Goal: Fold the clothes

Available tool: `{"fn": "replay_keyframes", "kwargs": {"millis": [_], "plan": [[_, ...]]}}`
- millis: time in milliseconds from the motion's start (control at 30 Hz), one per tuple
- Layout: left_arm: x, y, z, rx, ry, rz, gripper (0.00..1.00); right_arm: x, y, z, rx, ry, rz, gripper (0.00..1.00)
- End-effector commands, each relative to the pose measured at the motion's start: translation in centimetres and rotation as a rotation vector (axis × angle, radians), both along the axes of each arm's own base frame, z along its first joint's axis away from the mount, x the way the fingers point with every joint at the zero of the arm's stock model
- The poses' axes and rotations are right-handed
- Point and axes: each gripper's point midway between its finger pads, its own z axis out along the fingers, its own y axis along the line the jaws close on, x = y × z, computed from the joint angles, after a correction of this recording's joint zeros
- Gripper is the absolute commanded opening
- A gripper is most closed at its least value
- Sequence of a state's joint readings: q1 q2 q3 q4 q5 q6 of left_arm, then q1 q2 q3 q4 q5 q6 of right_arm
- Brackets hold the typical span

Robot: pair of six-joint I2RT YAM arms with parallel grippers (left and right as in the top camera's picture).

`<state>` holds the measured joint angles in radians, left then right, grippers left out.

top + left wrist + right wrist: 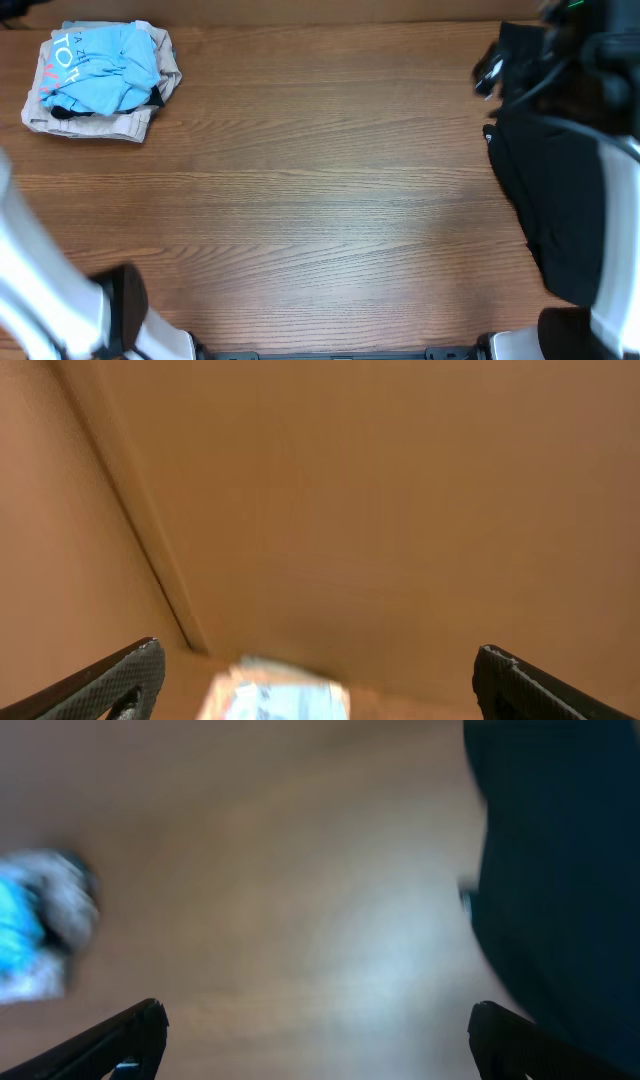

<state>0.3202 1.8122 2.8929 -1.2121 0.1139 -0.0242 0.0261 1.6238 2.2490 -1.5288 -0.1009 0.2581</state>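
The clothes lie in two places. A crumpled light blue T-shirt (105, 62) with white and red lettering rests on a beige garment (95, 122) at the table's far left corner. It shows blurred in the left wrist view (280, 700) and in the right wrist view (20, 925). A long black garment (545, 195) lies spread along the right side, also dark in the right wrist view (560, 860). My left gripper (318, 678) is open with only the brown wall and the distant shirt between its fingers. My right gripper (318, 1038) is open over bare wood, just left of the black garment.
The brown wooden table (320, 200) fills the view. My right arm's white link (615, 230) reaches over the black garment. The white link of my left arm (40, 290) sits at the near left corner.
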Motion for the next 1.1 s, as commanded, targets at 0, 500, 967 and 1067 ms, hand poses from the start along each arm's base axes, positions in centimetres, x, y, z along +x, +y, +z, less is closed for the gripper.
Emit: {"fn": "replay_keyframes", "kwargs": {"millis": [0,500,967,1067], "plan": [[-0.5,-0.2,-0.3,-0.012,0.015,-0.005,1.0,-1.9,-0.5,7.1,-0.009,-0.22,-0.014,1.0],[-3.6,-1.2,-0.6,-0.024,0.05,-0.005,1.0,0.1,-1.1,12.7,-0.009,-0.457,-0.062,1.0],[-6.5,-2.2,-8.8,-0.141,0.395,-0.004,1.0,-0.8,-2.6,18.4,-0.018,-0.883,-0.154,1.0],[-6.6,-2.2,-8.9,-0.142,0.399,-0.004,1.0,-1.9,-2.7,16.6,-0.013,-0.946,-0.158,1.0]]}}
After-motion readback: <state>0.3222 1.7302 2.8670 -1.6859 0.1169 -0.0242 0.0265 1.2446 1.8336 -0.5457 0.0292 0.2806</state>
